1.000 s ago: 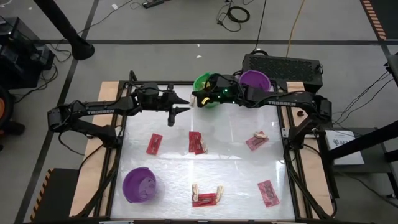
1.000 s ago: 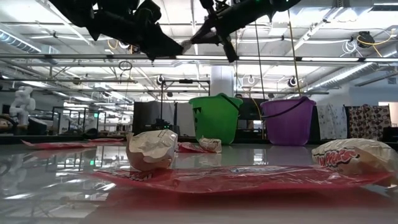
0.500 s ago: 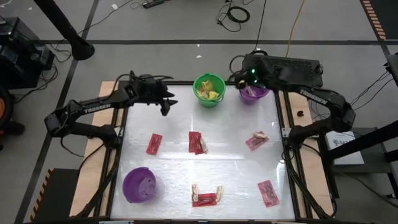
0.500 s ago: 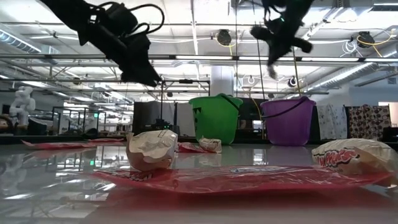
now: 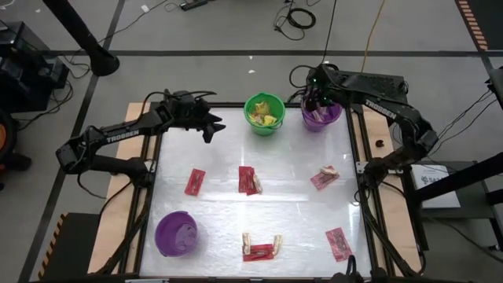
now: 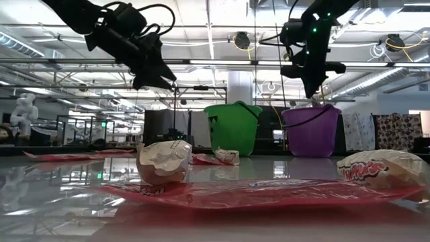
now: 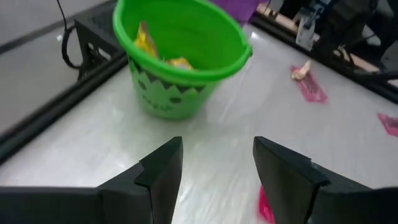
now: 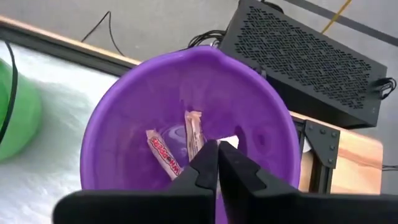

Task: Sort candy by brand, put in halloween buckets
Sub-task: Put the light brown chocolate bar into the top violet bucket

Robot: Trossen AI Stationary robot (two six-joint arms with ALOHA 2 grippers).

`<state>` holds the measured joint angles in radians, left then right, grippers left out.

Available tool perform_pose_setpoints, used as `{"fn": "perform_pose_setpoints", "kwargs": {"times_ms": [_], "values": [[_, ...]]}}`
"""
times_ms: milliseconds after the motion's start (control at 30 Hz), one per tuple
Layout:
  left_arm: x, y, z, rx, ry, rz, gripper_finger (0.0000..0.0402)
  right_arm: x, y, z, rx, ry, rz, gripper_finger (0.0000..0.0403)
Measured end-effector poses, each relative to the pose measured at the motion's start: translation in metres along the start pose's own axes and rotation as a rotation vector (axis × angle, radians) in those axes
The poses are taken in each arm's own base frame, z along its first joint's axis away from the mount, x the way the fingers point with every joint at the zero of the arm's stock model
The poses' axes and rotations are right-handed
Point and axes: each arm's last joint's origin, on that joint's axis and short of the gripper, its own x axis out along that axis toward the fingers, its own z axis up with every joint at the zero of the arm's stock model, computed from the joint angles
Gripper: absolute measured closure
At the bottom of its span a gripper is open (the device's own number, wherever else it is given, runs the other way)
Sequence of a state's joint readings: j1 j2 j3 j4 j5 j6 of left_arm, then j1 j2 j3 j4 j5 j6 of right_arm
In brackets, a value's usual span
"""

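right wrist view: purple bucket (image 8: 124, 118) holds 2 candies (image 8: 177, 144).

You've got a glossy white tabletop (image 5: 291, 169) mirroring the crinkly shiny foil candy wrappers (image 6: 163, 161), smooth plastic on the green bucket (image 7: 180, 56) ahead of the left gripper (image 7: 214, 177) and the purple one (image 8: 124, 124) under the right gripper (image 8: 217, 165), both with matte black fingers.
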<state>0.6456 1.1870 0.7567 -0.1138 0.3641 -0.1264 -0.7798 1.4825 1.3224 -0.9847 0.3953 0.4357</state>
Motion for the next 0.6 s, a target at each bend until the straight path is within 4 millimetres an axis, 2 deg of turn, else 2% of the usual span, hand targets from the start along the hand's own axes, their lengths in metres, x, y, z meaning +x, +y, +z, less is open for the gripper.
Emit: {"fn": "perform_pose_setpoints", "kwargs": {"times_ms": [400, 500, 600], "values": [[0.001, -0.002, -0.007, -0.016, 0.064, -0.003, 0.0198, 0.001, 0.000, 0.001, -0.046, 0.001, 0.016, 0.0354], [0.001, -0.002, -0.007, -0.015, 0.063, -0.003, 0.0198, -0.002, 0.006, -0.001, -0.060, 0.028, 0.126, 0.0348], [0.001, -0.002, -0.005, -0.010, 0.053, -0.004, 0.0198, -0.007, 0.018, -0.005, -0.087, 0.078, 0.307, 0.0346]]}}
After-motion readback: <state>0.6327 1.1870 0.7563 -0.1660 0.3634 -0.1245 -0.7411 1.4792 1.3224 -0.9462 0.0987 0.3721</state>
